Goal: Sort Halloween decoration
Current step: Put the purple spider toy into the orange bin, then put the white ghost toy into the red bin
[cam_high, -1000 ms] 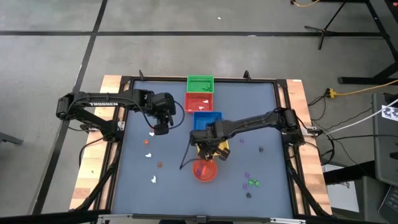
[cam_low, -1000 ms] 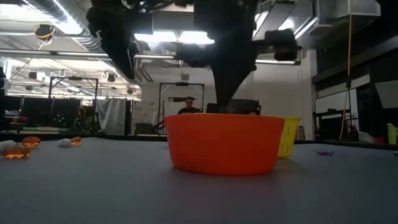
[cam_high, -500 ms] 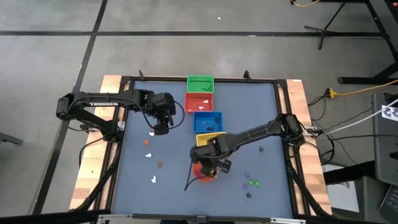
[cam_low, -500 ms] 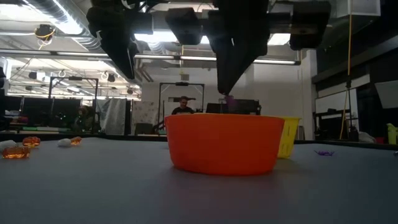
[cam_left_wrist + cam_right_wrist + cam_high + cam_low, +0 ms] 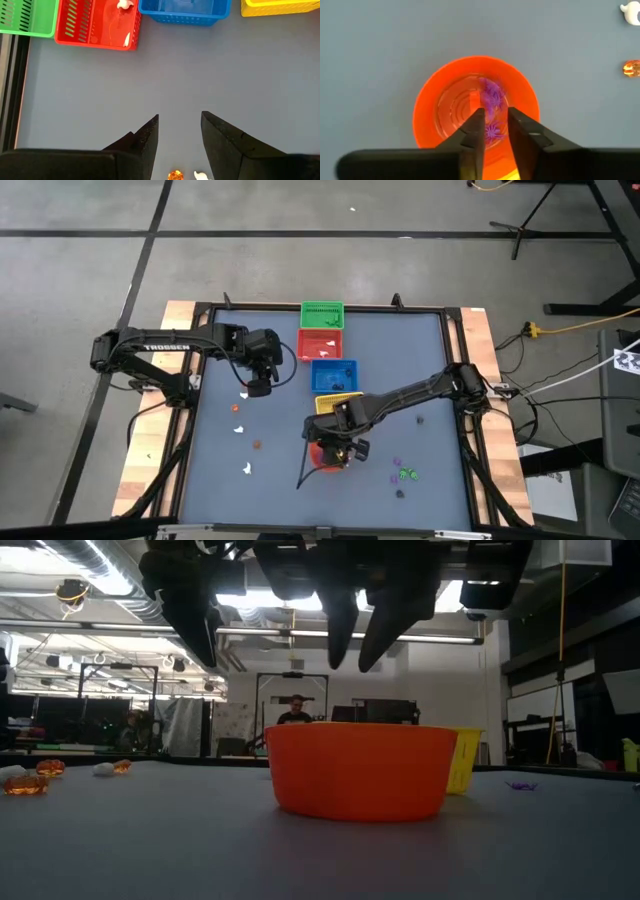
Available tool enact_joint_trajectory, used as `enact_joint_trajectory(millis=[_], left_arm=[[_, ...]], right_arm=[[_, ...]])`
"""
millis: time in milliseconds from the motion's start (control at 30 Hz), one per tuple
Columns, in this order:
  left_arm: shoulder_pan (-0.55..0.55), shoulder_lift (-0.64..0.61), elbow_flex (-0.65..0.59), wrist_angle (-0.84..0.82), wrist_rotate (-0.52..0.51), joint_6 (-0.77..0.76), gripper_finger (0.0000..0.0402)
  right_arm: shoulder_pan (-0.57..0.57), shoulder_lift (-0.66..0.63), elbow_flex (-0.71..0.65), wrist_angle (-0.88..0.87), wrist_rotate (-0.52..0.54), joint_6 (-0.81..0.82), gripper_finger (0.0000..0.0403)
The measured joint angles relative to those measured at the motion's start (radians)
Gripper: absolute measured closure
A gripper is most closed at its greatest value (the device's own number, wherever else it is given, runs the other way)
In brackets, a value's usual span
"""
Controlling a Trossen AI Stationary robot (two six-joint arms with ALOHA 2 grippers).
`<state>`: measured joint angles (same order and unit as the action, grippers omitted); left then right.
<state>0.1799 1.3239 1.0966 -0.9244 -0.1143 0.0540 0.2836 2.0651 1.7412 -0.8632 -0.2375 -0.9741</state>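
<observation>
**Purple spiders dropped in bowl**

Since a moment ago, the right end effector (image 5: pixel 493 131) has spread its fingers; purple spider trinkets (image 5: pixel 491 97) lie directly below it in the orange bowl (image 5: pixel 427 102). Left end effector (image 5: pixel 180 131), spread, hovers just beyond orange and white trinkets.

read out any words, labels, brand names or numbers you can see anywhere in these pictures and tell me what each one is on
"TROSSEN": white letters along the dark left arm's link, in the high view.
A white tag with a black square pattern at the picture's right edge: a marker, no readable words.
The coloured square baskets, the round orange bowl and the tiny trinkets carry no text that can be seen.
The room behind the table in the low view: nothing legible.
</observation>
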Motion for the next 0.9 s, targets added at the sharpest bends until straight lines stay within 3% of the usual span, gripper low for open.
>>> enact_joint_trajectory(millis=[267, 667, 900], left_arm=[[0.000, 0.000, 0.000, -0.011, 0.032, -0.003, 0.0269], [0.000, 0.000, 0.000, -0.011, 0.027, 0.005, 0.0269], [0.021, -0.001, -0.011, -0.036, 0.023, -0.004, 0.0233]], right_arm=[[0.000, -0.001, 0.000, -0.012, 0.083, 0.012, 0.0271], [0.000, -0.012, 0.001, -0.227, 0.293, 0.198, 0.0275], [-0.012, -0.053, 0.002, -0.358, 0.322, 0.298, 0.0276]])
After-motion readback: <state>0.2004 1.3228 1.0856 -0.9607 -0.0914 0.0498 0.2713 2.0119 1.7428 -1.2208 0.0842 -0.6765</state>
